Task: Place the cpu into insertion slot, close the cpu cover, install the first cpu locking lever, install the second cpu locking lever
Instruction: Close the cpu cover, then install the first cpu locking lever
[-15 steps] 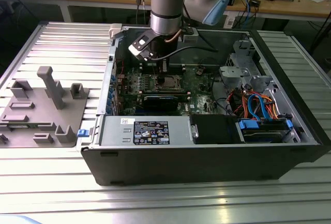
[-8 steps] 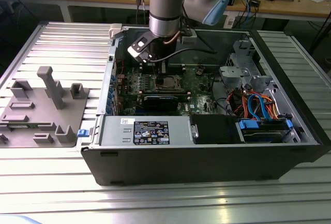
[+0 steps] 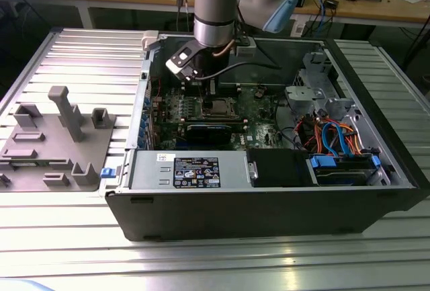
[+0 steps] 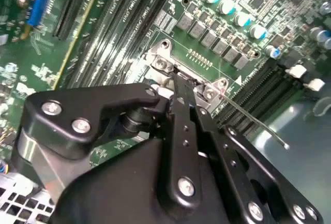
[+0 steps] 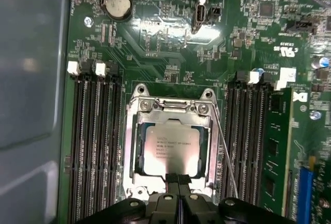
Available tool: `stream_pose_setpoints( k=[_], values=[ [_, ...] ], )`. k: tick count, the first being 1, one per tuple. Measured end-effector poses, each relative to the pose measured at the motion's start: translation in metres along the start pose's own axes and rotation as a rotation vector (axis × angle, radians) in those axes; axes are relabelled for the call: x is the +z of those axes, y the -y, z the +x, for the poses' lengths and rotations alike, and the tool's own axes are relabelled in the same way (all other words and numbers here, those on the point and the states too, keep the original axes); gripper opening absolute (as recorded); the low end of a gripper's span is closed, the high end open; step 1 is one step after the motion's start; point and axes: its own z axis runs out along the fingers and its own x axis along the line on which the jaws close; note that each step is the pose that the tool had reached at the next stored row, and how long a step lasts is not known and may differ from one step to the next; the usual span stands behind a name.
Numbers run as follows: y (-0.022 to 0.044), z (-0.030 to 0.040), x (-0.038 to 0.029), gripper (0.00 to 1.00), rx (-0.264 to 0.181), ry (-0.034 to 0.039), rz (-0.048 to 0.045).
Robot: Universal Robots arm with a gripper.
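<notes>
The cpu (image 5: 168, 149) lies seated in the insertion slot (image 5: 205, 146), with the cpu cover (image 5: 173, 111) down around it. The pincer (image 5: 178, 182), fingers pressed together on nothing, stands at the cover's edge, probably to press it flat. Its tips hide that edge. One wire locking lever (image 5: 227, 157) angles out, seemingly unlatched; the other I can't make out

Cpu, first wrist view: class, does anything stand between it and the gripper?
Only the cover: its frame lies over the cpu's edges, and the shut gripper sits at that frame's edge. The cpu's face shows bare through the window.
</notes>
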Motion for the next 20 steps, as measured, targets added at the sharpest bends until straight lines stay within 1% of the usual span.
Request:
stream_pose_setpoints(
  k=[2, 4, 8, 9, 10, 12, 14, 20],
  values=[
    [0.0, -0.0001, -0.0015, 0.11, 0.0, -0.0001, -0.0004],
    [-0.0003, 0.0, -0.0016, 0.11, 0.0, -0.0002, -0.0006],
    [-0.0098, -0.0007, -0.0014, 0.11, 0.0, 0.0, -0.0004],
    [-0.0137, -0.0009, -0.0013, 0.11, 0.0, 0.0, -0.0004],
    [-0.019, -0.0012, -0.0013, 0.11, 0.0, 0.0, -0.0004],
    [-0.0191, -0.0012, -0.0013, 0.11, 0.0, 0.0, -0.0004],
    [-0.0207, -0.0013, -0.0013, 0.11, 0.0, 0.0, -0.0004],
    [-0.021, -0.0013, -0.0014, 0.11, 0.0, 0.0, -0.0004]
  ],
)
